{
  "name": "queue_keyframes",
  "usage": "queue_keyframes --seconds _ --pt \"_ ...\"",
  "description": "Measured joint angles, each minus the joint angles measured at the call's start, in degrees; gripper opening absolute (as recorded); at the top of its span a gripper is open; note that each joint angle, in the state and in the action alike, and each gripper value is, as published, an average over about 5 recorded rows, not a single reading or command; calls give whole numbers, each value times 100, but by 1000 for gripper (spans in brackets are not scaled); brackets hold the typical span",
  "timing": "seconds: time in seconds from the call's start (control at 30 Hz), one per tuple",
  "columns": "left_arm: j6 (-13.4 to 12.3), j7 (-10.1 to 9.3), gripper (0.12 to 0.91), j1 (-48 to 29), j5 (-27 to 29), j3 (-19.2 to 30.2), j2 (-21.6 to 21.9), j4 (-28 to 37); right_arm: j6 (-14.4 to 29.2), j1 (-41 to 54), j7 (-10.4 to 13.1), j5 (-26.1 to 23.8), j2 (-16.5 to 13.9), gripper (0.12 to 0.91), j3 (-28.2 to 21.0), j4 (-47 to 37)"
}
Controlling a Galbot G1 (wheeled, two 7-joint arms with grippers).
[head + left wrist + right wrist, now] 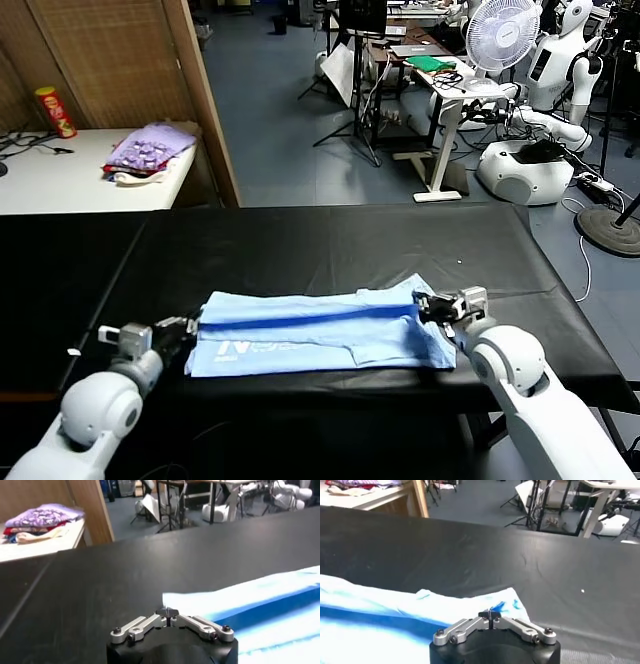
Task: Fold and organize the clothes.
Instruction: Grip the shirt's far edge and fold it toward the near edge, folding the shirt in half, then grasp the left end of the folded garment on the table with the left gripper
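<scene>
The light-blue T-shirt point(320, 335) lies flattened into a long band on the black table point(330, 245), near its front edge; its long axis runs from the robot's left to its right, with faint white lettering toward the left end. Each end sits just ahead of 1 gripper, so neither arm is clearly nearer; the left gripper point(190, 328) meets the left edge, the right gripper point(432, 305) the right corner. Both arms reach low and forward; both sets of fingers are clenched, apparently pinching fabric edges, though the hold itself is hard to confirm.
</scene>
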Motion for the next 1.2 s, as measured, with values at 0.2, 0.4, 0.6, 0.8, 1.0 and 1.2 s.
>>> queue_keyframes --seconds 0.2,0.4,0.6,0.8,1.0,1.2 --pt "-2 -7 127 199 154 -73 -67 -141 0 -270 11 -49 60 122 87 160" --pt "146 -131 135 422 210 -192 -145 -397 1 -465 51 -35 65 296 229 339" --pt "244 -159 381 704 186 -396 -142 -744 113 -553 52 -12 84 631 493 500" --pt "226 -172 704 770 -30 -563 -159 -900 483 -351 167 -337 262 788 595 312" --pt "183 -291 796 269 -502 -445 -321 -506 643 44 70 -686 514 798 373 -282" --pt "57 -192 798 -285 -951 -210 -443 131 762 381 31 -849 731 798 133 -882"
